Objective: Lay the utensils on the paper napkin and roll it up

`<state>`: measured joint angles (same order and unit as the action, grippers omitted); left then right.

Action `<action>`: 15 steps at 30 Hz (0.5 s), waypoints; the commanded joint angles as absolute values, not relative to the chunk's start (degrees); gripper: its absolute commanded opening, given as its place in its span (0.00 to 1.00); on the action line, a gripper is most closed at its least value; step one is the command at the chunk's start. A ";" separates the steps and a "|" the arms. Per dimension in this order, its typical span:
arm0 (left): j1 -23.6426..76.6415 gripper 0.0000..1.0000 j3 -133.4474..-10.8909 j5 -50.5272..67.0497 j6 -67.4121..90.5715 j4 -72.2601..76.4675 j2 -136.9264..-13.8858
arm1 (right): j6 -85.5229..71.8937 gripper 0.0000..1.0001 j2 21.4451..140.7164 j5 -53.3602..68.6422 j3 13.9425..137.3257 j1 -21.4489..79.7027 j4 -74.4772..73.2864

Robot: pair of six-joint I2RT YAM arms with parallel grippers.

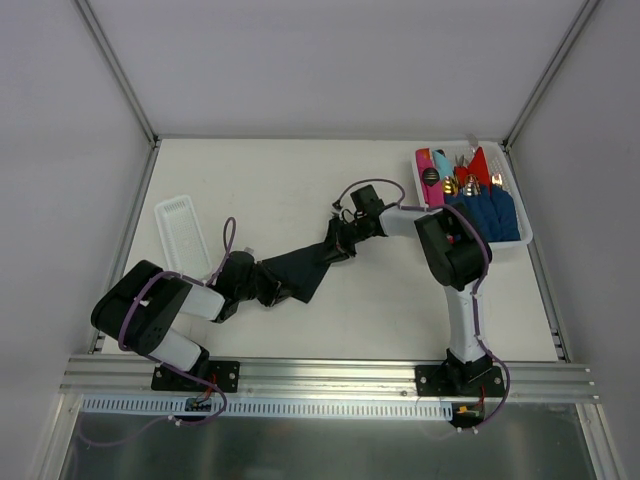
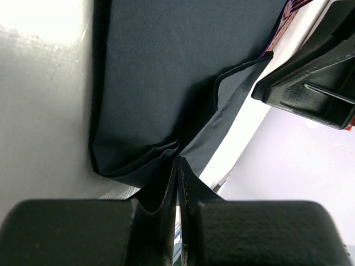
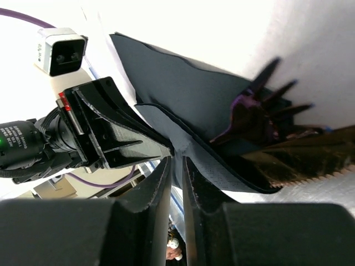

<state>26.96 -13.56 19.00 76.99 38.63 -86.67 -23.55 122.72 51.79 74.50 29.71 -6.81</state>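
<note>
White tray [image 1: 183,232] sits at 9 o'clock on the bench [image 1: 380,320]. Left hand [image 1: 262,288] is closed, pinching the 8 o'clock end of the paper napkin [image 1: 300,268], with creased folds bunched at its fingertips. The napkin stretches as a dark band across bench centre toward 2 o'clock. Right hand [image 1: 335,243] is clamped on that far end, its fingers nearly together over the napkin edge. Right wrist view: fork [image 3: 260,105] and serrated knife [image 3: 310,160] lie in the napkin's fold, tines protruding. White basket [image 1: 520,215] at 2 o'clock holds rolled napkins [image 1: 490,212].
</note>
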 commanded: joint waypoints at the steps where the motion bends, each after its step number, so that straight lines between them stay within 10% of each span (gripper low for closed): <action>1: 26.98 0.00 -10.99 12.22 74.71 26.98 -88.86 | -22.68 0.16 123.75 50.28 74.44 29.71 -9.39; 15: 26.98 0.00 -13.53 11.87 68.73 23.30 -84.29 | -18.72 0.15 127.97 45.53 80.24 29.71 -16.87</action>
